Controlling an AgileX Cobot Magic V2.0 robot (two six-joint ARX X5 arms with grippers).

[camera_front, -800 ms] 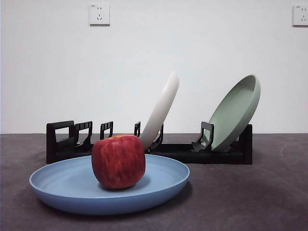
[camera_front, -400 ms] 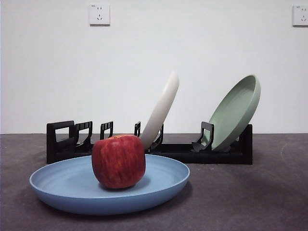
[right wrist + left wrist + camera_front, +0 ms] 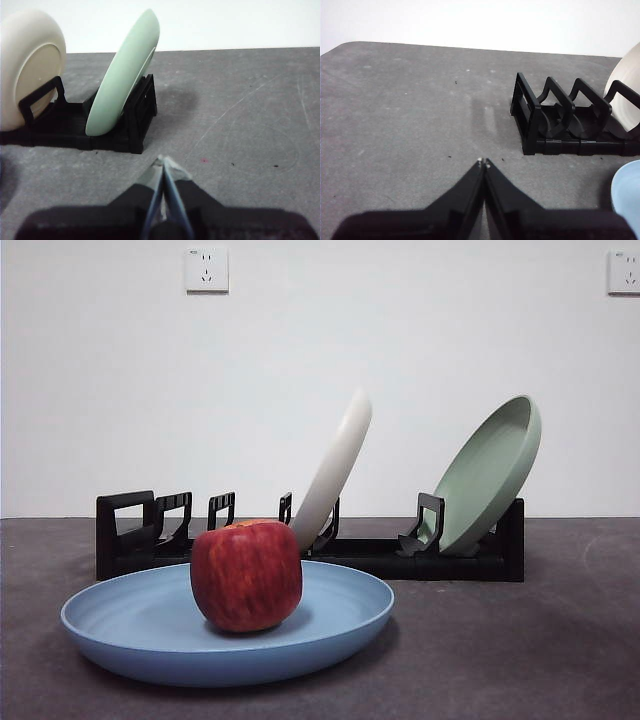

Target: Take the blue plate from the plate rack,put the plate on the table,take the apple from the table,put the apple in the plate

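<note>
The blue plate (image 3: pixel 150 630) lies flat on the dark grey table (image 3: pixel 500 650) in the front view, and the red apple (image 3: pixel 246 574) sits on it, near its middle. Behind them stands the black plate rack (image 3: pixel 380 558). Neither arm appears in the front view. My left gripper (image 3: pixel 483 162) is shut and empty above bare table, off the rack's loop end (image 3: pixel 527 112); a sliver of the blue plate (image 3: pixel 627 192) shows at that view's edge. My right gripper (image 3: pixel 162 160) is shut and empty over the table, beyond the rack's other end (image 3: pixel 137 117).
A cream-white plate (image 3: pixel 335 468) leans in the rack's middle slot and a pale green plate (image 3: pixel 490 472) leans at its right end. Two wall sockets (image 3: pixel 206 269) are on the white wall behind.
</note>
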